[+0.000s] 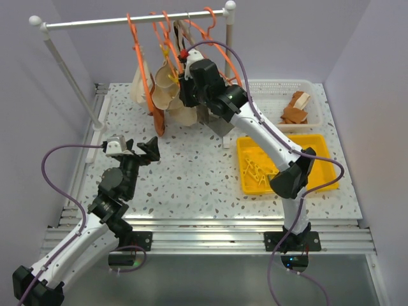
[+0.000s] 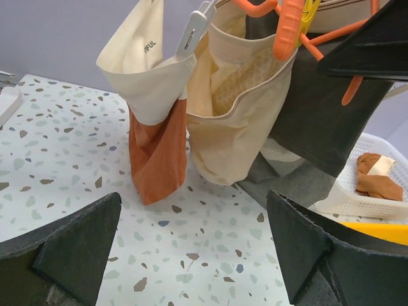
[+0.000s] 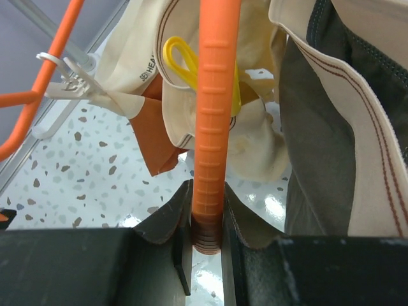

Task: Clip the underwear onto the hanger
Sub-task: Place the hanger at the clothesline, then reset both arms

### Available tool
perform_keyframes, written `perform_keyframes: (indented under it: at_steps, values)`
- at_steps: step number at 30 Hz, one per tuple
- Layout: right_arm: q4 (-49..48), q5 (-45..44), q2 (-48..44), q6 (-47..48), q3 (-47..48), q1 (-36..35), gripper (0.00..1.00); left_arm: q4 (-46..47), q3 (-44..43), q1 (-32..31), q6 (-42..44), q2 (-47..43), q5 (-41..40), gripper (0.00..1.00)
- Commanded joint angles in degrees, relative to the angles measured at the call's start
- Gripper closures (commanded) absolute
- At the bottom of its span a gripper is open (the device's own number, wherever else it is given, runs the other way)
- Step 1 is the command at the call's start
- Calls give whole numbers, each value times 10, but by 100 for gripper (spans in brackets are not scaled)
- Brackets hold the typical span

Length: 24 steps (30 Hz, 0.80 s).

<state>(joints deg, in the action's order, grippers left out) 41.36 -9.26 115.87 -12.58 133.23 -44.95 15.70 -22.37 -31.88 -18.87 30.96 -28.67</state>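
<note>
We see the underwear (image 2: 236, 127) hanging upper centre, by the hanger (image 1: 146, 80) on the rail — right tool (image 3: 207, 245) clenched on an orange ridged bar (image 3: 210, 127). Left tool (image 2: 194, 248) released, lower left, over the desk (image 2: 64, 146).

L tool (image 2: 194, 236) sits low, its 2 dark fingers (image 2: 76, 248) wide apart. Ahead, the cream underwear (image 2: 236, 127) hangs open like a bag, w/ a yellow clip (image 2: 310, 9) at its top by the orange hanger (image 2: 333, 38). On its left: white cloth (image 2: 143, 70) w/ grey clip (image 2: 191, 32), rust-orange cloth (image 2: 156, 159) under it. Dark garment (image 2: 319, 121) hangs behind.
</note>
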Motion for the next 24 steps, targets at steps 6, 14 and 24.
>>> perform_keyframes:
  at_steps: [6, 14, 24]
  values:
    - [-87, 41, -99, 18, -89, -6, 53, 6, -5, 5, 2, -3, 2, 0]
    - [-192, 81, -274, 61, -257, -38, 5, -47, -22, 4, -2, -21, -18, 0]
    - [-306, 30, -628, 33, -686, -66, 1, -124, -36, 5, -26, -45, -71, 0]
